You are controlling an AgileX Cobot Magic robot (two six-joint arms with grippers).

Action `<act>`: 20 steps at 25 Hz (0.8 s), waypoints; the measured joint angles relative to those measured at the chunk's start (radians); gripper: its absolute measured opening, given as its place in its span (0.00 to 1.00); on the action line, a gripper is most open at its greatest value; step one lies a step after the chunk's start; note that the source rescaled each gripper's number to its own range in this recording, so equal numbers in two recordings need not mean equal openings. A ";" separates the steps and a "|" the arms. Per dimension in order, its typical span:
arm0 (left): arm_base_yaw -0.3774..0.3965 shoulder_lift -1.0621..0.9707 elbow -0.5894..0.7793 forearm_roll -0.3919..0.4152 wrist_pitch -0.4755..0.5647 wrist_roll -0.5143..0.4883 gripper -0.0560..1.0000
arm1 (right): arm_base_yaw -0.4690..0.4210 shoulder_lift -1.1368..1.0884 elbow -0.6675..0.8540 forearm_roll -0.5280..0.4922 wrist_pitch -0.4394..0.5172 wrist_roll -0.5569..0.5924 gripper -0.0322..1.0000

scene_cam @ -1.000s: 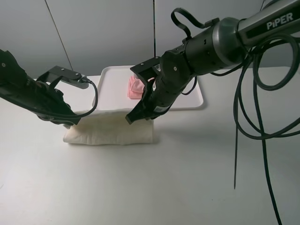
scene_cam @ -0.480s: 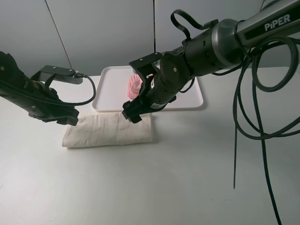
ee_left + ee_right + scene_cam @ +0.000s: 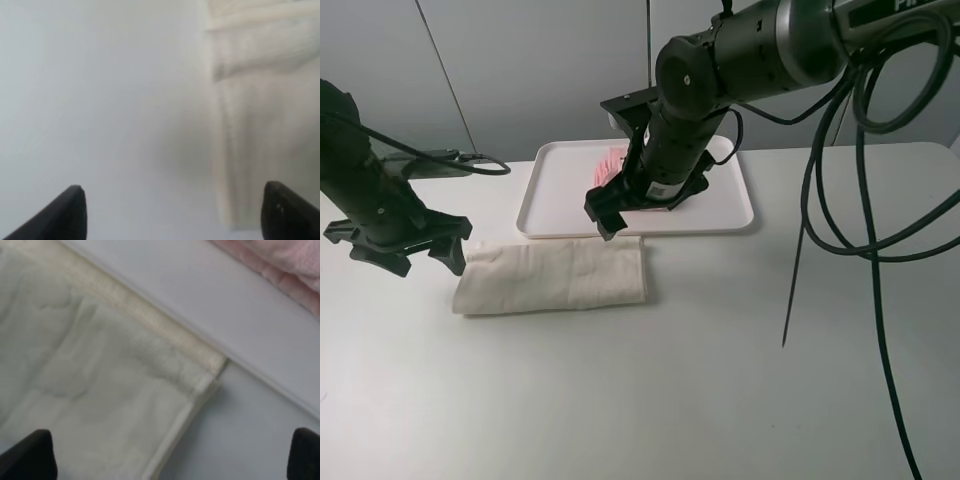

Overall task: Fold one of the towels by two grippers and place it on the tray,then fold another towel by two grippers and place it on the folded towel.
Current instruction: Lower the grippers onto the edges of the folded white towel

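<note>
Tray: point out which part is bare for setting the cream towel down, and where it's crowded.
Bare: the left part of the tray, between its left rim and the pink towel. Crowded: the middle, where the right gripper hangs over the front rim.

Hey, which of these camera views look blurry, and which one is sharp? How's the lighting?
Exterior high view: sharp, soft even light, faint shadow under the cream towel. Left wrist view: blurriest, the towel's texture smeared, the left claw dark at its tips. Right wrist view: mildly soft, towel hem still readable, pink towel out of focus.
</note>
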 joint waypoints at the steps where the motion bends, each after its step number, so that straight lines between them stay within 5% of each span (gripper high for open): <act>1: 0.002 0.009 -0.006 0.000 0.015 -0.002 0.92 | 0.000 0.000 -0.002 0.011 0.010 -0.004 1.00; 20: 0.009 0.156 -0.081 -0.015 0.001 -0.047 0.93 | 0.000 0.000 -0.004 0.139 0.114 -0.092 1.00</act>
